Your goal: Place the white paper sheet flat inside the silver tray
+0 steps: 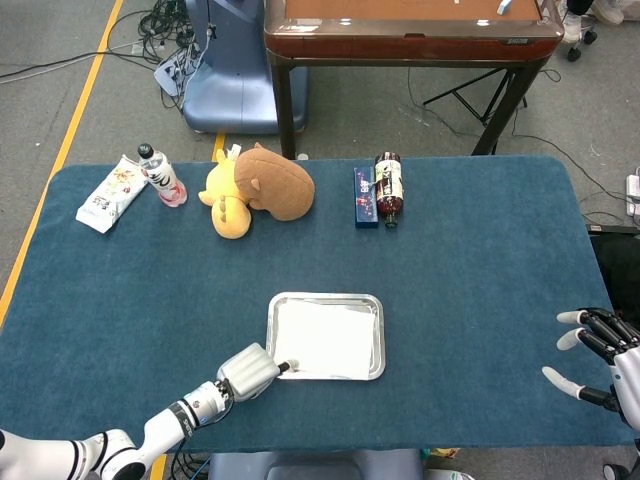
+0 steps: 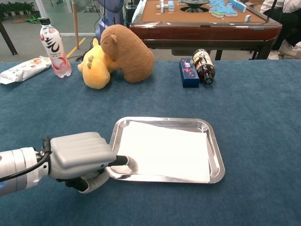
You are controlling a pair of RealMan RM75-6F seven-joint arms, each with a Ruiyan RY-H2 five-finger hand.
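Note:
The silver tray (image 1: 377, 340) (image 2: 214, 146) lies at the table's near middle. The white paper sheet (image 1: 325, 338) (image 2: 164, 150) rests in it nearly flat, with its near right corner over the front rim. My left hand (image 1: 248, 372) (image 2: 82, 157) is at the tray's near left corner. One fingertip (image 2: 128, 164) lies on the paper's corner there and presses on it, while the other fingers curl under the palm. The thumb is hidden. My right hand (image 1: 598, 352) hovers at the table's right edge with fingers spread, holding nothing; only the head view shows it.
Along the far side stand a snack packet (image 1: 110, 194), a water bottle (image 1: 160, 174) (image 2: 52, 46), a yellow and brown plush toy (image 1: 258, 186) (image 2: 120, 55), a blue box (image 1: 364, 197) (image 2: 188, 72) and a lying dark bottle (image 1: 388, 187) (image 2: 203, 65). A wooden table (image 1: 400, 30) stands behind.

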